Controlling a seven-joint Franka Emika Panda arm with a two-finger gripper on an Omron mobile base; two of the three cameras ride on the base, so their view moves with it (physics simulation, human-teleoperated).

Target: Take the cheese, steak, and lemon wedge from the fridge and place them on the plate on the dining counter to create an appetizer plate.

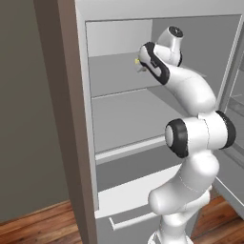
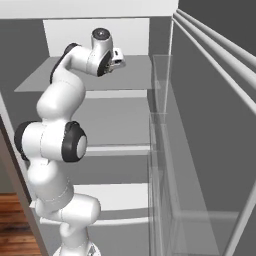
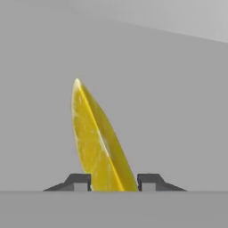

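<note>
Room's pretty bare tbh. Plain grey-brown wall (image 1: pixel 24 109) fills the left of the left base view, flat and matte, no windows or pics on it. Down low there's a reddish-brown wood plank floor (image 1: pixel 43 226) w/ a warm glossy look, planks running diagonally; same floor peeks in at the bottom-left corner of the right base view (image 2: pixel 12 225) and at the bottom right of the left base view too. Light is soft and even, no hard shadows, kinda dim overall.

White arm (image 2: pixel 57 130) reaches onto fridge (image 2: pixel 200 125) upper shelf (door open).
</note>
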